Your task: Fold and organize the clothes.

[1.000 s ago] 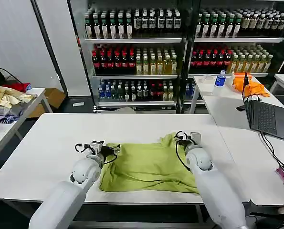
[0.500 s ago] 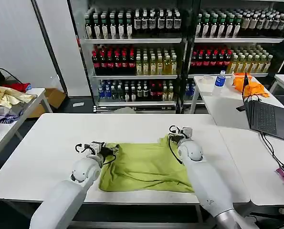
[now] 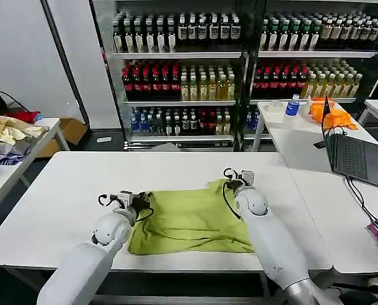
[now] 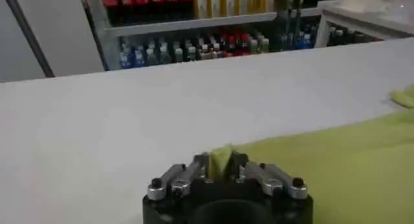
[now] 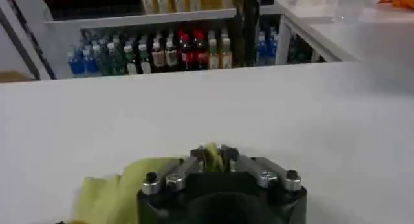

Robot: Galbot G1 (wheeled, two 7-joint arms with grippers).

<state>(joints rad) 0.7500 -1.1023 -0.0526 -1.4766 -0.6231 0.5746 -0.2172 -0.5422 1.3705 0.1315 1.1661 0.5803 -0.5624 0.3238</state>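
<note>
Here the lime-green cotton T-shirt (image 3: 189, 216) lies spread on the white table (image 3: 68, 184). The left gripper (image 4: 220, 166) pinches its left edge, the right gripper (image 5: 213, 155) its far right corner (no print or lettering readable).

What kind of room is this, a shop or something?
Probably a robot test lab dressed as a shop: stocked drink shelves behind, white tables, an open laptop beside, a lime T-shirt being handled.
</note>
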